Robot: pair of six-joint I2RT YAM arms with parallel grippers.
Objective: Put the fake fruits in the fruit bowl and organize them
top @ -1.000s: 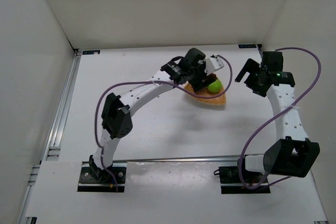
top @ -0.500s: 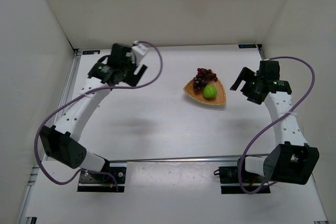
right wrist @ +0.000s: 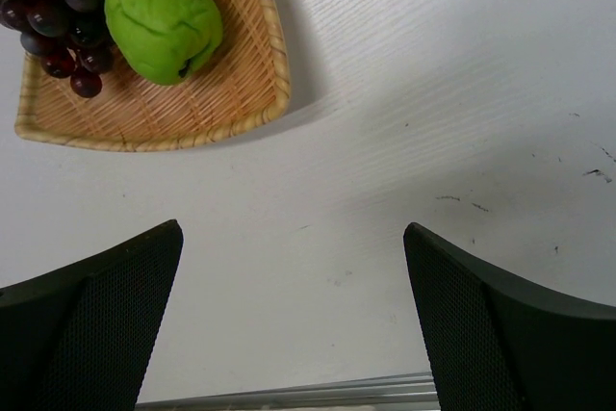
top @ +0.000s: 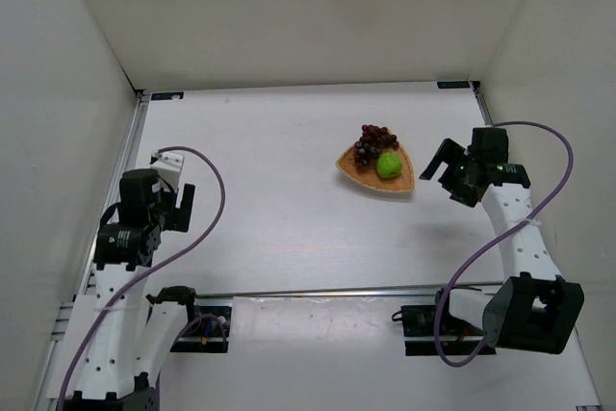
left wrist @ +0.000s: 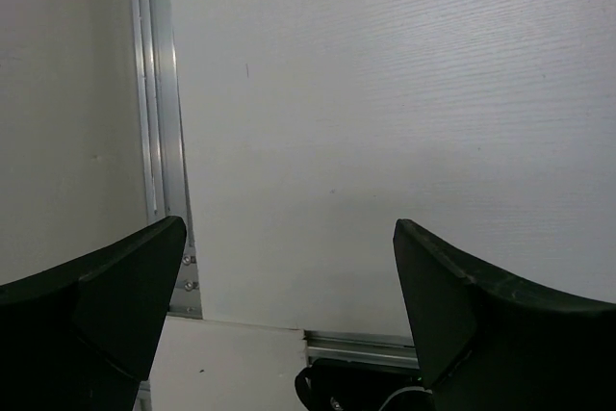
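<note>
The wicker fruit bowl (top: 400, 186) lies right of the table's middle. The green lime (top: 389, 165) and the purple-red grapes (top: 370, 145) lie inside it, side by side. In the right wrist view the bowl (right wrist: 231, 93) is at the upper left, with the lime (right wrist: 162, 19) right of the grapes (right wrist: 48, 7). My right gripper (top: 441, 172) (right wrist: 292, 230) is open and empty, just right of the bowl. My left gripper (top: 173, 211) (left wrist: 289, 225) is open and empty at the far left of the table, well away from the bowl.
An aluminium rail (left wrist: 159, 93) runs along the table's left edge beside my left gripper. White walls (top: 58, 93) close off the left, back and right. A rail (top: 318, 291) crosses the near edge by the arm bases.
My left arm has drawn back from the bowl, swinging to the far left and then toward the near edge, leaving the grapes in the bowl. My right gripper has shifted slightly nearer.
</note>
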